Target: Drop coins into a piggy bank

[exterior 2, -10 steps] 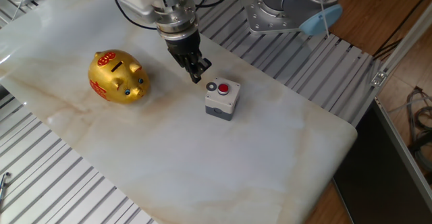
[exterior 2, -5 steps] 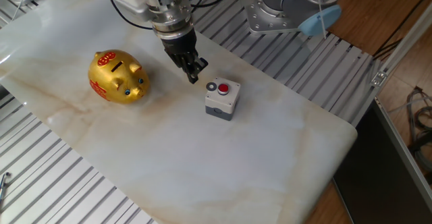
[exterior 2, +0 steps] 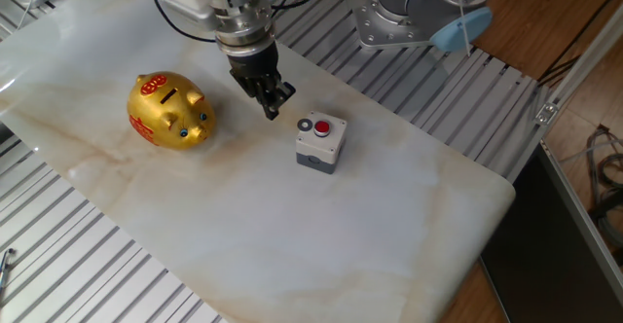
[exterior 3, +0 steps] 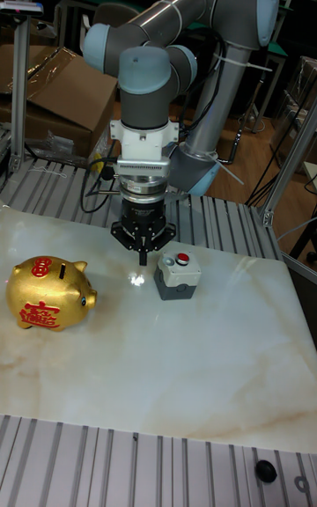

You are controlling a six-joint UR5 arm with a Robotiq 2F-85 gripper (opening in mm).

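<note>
The gold piggy bank (exterior 2: 170, 111) (exterior 3: 48, 292) stands on the left of the marble table, its dark top slot facing up. One small dark coin (exterior 2: 306, 125) with a paler centre lies on top of the grey box, beside the red button. My gripper (exterior 2: 274, 106) (exterior 3: 143, 255) points down well above the table between the bank and the box, nearer the box and up-left of the coin. Its fingers are shut to a narrow tip, and I see nothing held in them.
The grey box (exterior 2: 319, 148) (exterior 3: 178, 280) with its red push-button (exterior 2: 323, 126) (exterior 3: 183, 259) sits mid-table. Ribbed metal rails (exterior 2: 428, 99) border the marble slab. The arm's base (exterior 2: 399, 17) stands behind. A small black knob (exterior 3: 262, 470) lies on the near rail.
My gripper has drifted a little to the left, away from the grey box and toward the piggy bank. The coin, box and bank have stayed put.
</note>
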